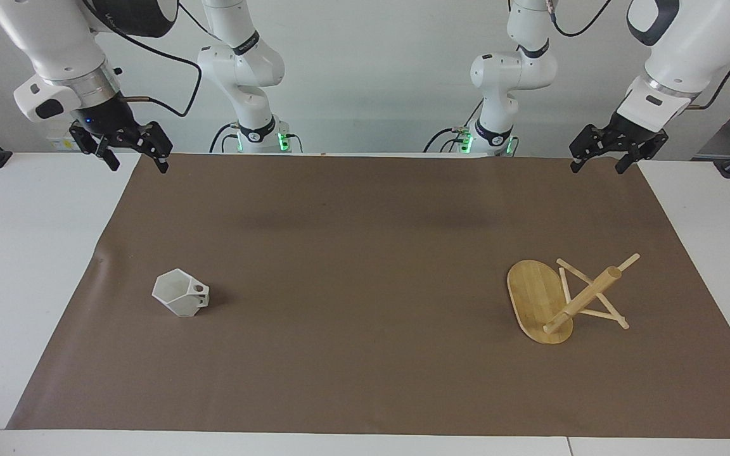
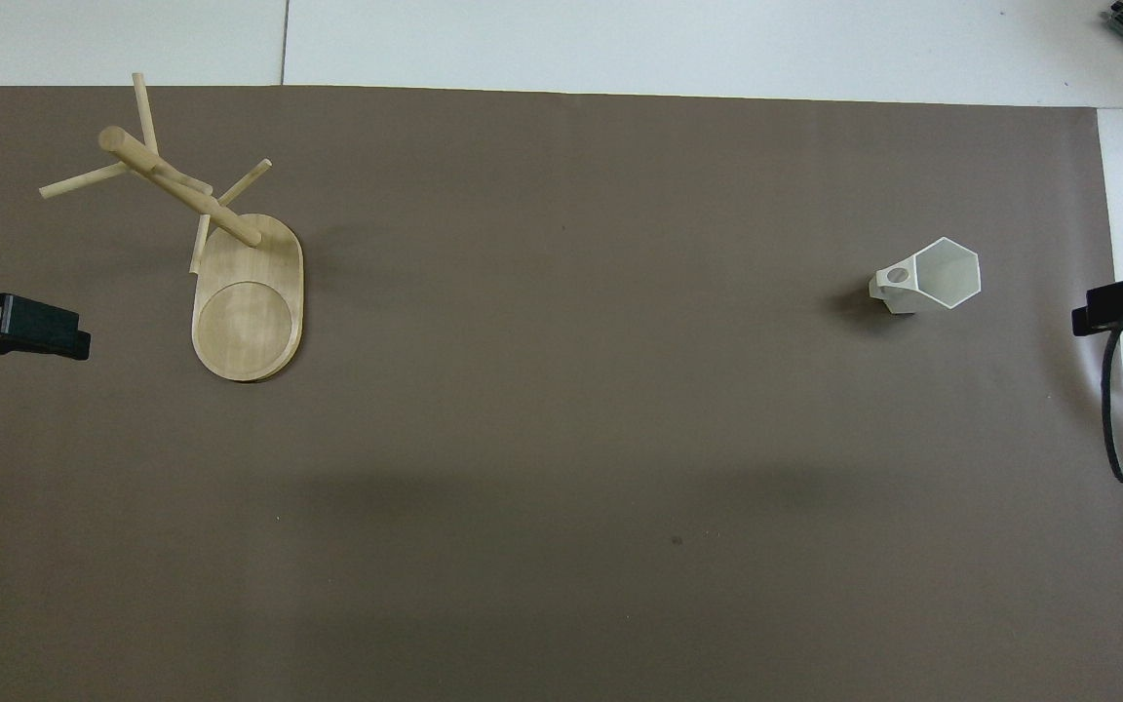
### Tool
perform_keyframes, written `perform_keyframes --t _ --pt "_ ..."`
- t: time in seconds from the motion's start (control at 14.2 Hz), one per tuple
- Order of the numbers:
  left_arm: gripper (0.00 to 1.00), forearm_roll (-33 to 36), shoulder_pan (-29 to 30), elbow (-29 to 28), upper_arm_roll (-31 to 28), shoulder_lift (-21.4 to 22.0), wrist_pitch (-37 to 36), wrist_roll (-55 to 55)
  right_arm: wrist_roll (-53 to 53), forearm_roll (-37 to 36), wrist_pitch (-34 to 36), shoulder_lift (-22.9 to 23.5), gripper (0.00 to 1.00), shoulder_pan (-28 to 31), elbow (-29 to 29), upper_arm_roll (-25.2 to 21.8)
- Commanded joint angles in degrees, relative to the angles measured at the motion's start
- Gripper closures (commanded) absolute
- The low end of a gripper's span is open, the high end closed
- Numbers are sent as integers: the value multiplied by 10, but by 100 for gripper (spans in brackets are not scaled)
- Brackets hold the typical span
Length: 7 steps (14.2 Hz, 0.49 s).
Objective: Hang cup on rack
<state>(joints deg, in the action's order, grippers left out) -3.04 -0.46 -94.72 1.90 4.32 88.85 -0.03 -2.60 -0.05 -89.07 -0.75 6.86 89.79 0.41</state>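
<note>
- Cup [image 1: 179,295]: small white faceted mug, upright on the brown mat [image 1: 365,253] toward the right arm's end of the table [image 1: 29,266]; hexagonal mouth up; blocky pierced handle [image 2: 895,280] points toward the mat's middle. No lettering legible.
- Rack [image 1: 564,300]: bamboo mug tree, upright on its flat oval base [image 2: 248,317] toward the left arm's end, well apart from the cup. The base's long axis runs nearer-to-farther from the robots, with the post [image 2: 178,185] at its farther end. Thin pegs cross the post.
- Right gripper [image 1: 132,155]: raised over the mat's side nearest its arm, fingers spread, empty. Arm waits. Overhead view cuts it off at the frame edge.
- Left gripper [image 1: 598,163]: raised over the matching side, fingers spread, empty.
</note>
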Motion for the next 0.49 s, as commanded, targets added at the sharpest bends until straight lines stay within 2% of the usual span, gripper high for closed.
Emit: perform_keyframes --t 0.0,0.42 --pt "0 10 6 -5 5 9 -8 6 -7 11 -10 -8 0 2 10 -3" --pt "0 11 6 -5 5 9 -9 6 -12 11 -23 -8 0 2 12 -10"
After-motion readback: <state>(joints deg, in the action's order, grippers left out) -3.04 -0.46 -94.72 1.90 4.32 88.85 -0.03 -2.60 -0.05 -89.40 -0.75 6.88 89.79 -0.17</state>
